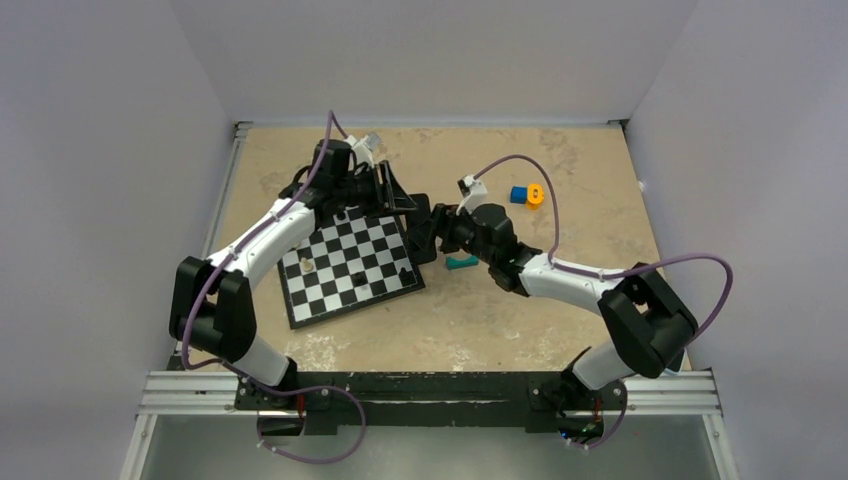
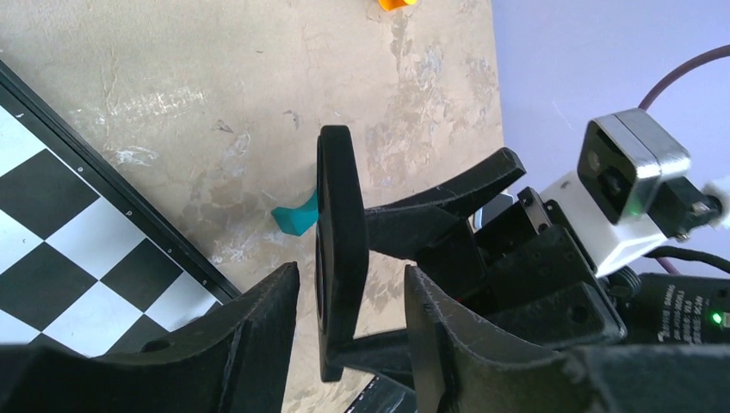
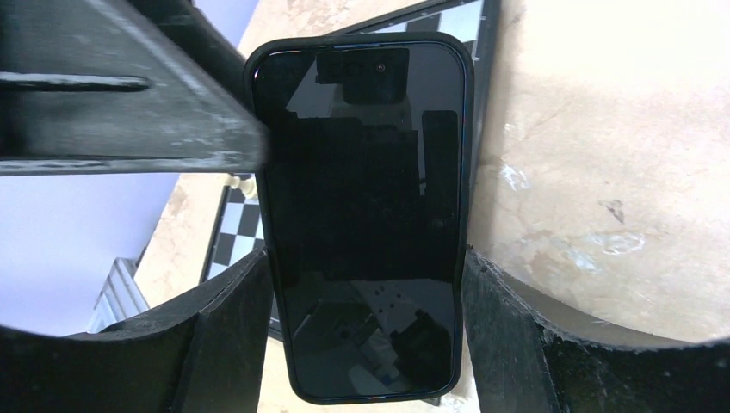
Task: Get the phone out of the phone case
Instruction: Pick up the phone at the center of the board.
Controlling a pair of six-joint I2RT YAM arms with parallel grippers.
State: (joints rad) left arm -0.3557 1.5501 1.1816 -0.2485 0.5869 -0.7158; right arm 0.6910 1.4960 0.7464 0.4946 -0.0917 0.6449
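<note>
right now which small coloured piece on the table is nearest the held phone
The small teal block, right beside the black-cased phone. The blue cylinder and orange ring sit together farther back and to the right.

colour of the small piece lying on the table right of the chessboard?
Teal. The small piece shows best in the left wrist view.
</note>
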